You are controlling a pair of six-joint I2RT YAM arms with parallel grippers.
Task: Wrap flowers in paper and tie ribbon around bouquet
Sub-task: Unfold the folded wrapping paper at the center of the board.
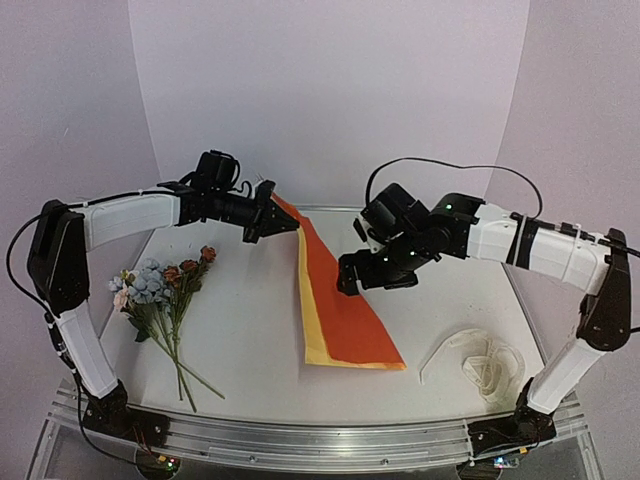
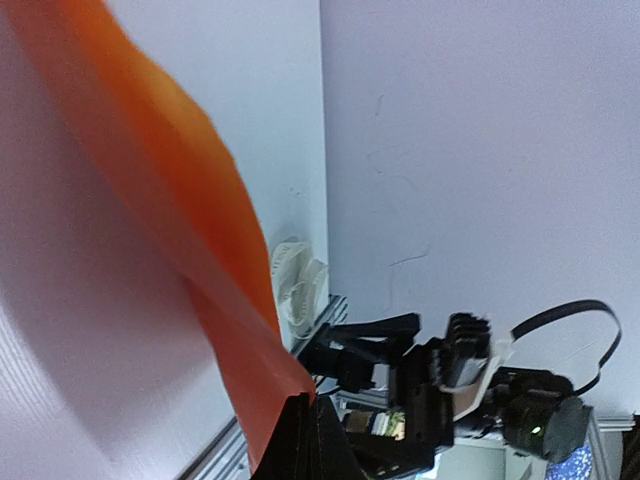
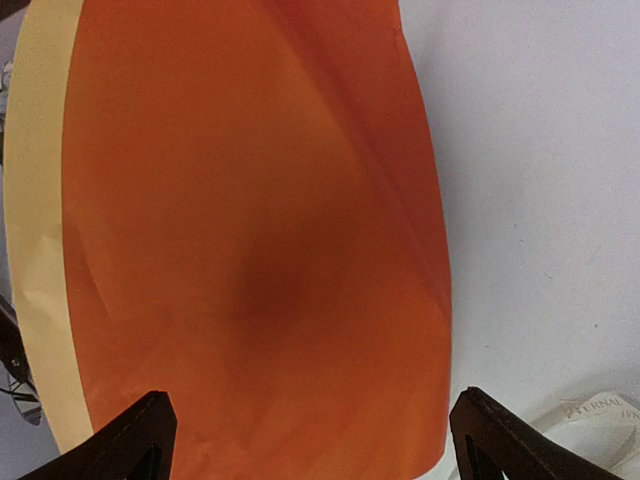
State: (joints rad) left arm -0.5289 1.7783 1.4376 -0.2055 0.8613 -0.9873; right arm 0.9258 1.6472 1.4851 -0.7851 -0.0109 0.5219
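The orange paper (image 1: 340, 300) lies folded in the middle of the table, its pale yellow reverse showing along the near-left edge. My left gripper (image 1: 272, 216) is shut on the paper's far corner and holds it lifted off the table; the left wrist view shows the paper (image 2: 160, 190) pinched between the shut jaws of that gripper (image 2: 305, 425). My right gripper (image 1: 347, 284) hovers open just above the paper (image 3: 260, 250), its fingertips (image 3: 150, 430) wide apart over the sheet. The flowers (image 1: 160, 285) lie at the left. The ribbon (image 1: 482, 362) lies in a loose heap at the near right.
The white table (image 1: 250, 330) ends in a metal rail at the near edge. White walls stand close behind and at both sides. The ribbon (image 3: 598, 415) lies just past the paper's edge beside my right gripper (image 3: 310, 440).
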